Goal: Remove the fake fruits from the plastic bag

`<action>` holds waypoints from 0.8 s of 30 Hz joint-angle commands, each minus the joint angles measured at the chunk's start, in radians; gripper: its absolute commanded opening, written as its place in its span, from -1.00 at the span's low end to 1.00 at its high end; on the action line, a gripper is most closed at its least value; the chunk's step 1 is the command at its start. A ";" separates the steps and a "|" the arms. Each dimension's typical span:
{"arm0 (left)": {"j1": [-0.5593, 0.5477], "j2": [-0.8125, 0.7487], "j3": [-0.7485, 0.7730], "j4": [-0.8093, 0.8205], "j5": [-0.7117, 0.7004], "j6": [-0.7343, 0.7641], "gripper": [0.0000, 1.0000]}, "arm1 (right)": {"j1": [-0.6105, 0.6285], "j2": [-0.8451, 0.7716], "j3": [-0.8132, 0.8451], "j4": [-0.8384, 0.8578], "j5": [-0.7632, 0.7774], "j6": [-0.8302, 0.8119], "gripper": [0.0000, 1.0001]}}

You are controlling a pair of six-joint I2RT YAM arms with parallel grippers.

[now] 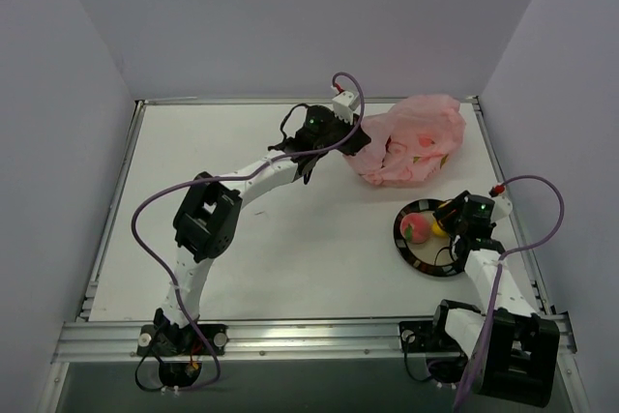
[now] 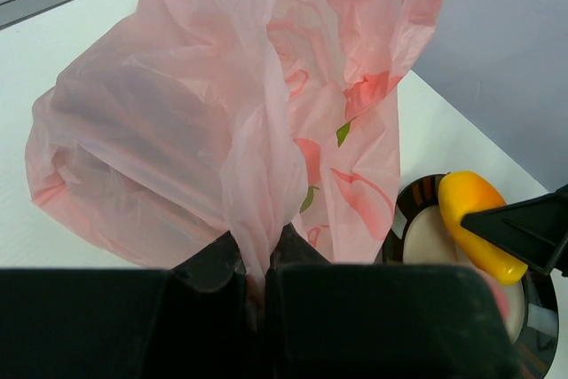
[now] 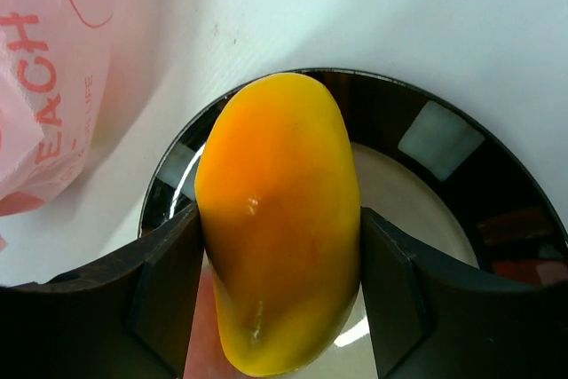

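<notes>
The translucent pink plastic bag point(image 1: 411, 142) lies at the back right of the table, and it fills the left wrist view point(image 2: 222, 113). My left gripper point(image 1: 350, 137) is shut on a gathered fold at the bag's left edge point(image 2: 259, 259). My right gripper point(image 1: 455, 226) is opening around the yellow-orange fruit point(image 3: 275, 166) just over the black-rimmed plate point(image 3: 426, 130). The pink peach point(image 1: 417, 229) lies on the plate point(image 1: 426, 260). The yellow fruit also shows in the left wrist view point(image 2: 470, 210). The grape bunch and the strawberry are not in sight.
The plate sits front right of the bag, close to it point(image 2: 417, 197). White walls close in the table on the left, back and right. A metal rail point(image 1: 290, 336) runs along the near edge.
</notes>
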 commanded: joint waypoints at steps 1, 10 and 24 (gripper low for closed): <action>0.004 -0.040 0.025 0.050 0.023 -0.008 -0.95 | -0.008 0.029 0.009 0.080 0.045 0.004 0.12; 0.001 -0.042 0.025 0.036 0.035 0.000 -0.95 | -0.009 -0.073 0.081 -0.018 0.034 -0.045 0.70; 0.007 -0.132 -0.039 0.036 0.004 0.032 -0.95 | 0.179 0.280 0.420 0.233 -0.372 -0.270 -0.84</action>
